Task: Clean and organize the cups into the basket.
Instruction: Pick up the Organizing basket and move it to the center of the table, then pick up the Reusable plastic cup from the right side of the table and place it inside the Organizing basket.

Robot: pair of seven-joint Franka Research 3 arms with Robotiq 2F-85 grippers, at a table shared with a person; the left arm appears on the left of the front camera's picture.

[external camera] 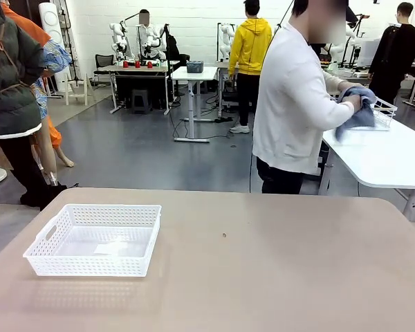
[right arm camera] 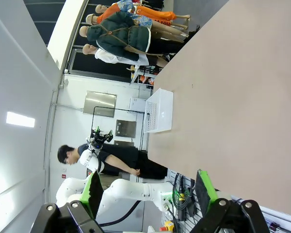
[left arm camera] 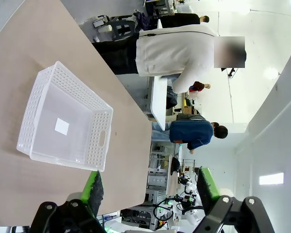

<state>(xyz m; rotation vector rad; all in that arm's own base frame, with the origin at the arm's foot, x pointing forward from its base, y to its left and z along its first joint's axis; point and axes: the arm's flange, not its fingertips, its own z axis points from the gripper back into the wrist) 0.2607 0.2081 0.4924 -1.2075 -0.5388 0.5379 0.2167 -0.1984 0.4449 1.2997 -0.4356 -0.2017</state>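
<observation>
The basket (external camera: 90, 265) lies ahead of the spread left hand (left arm camera: 148, 180), well apart from the spread right hand (right arm camera: 148, 183).

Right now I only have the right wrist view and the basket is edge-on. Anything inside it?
Observer: The left wrist view looks into the basket: just a white sticker on its floor.
Operator: Where's the person?
Observer: Front view: the person faces a white side table, holding a blue cloth.
Operator: Left pincer?
Observer: The left pincer is open, nothing between its pads, short of the basket.
</observation>
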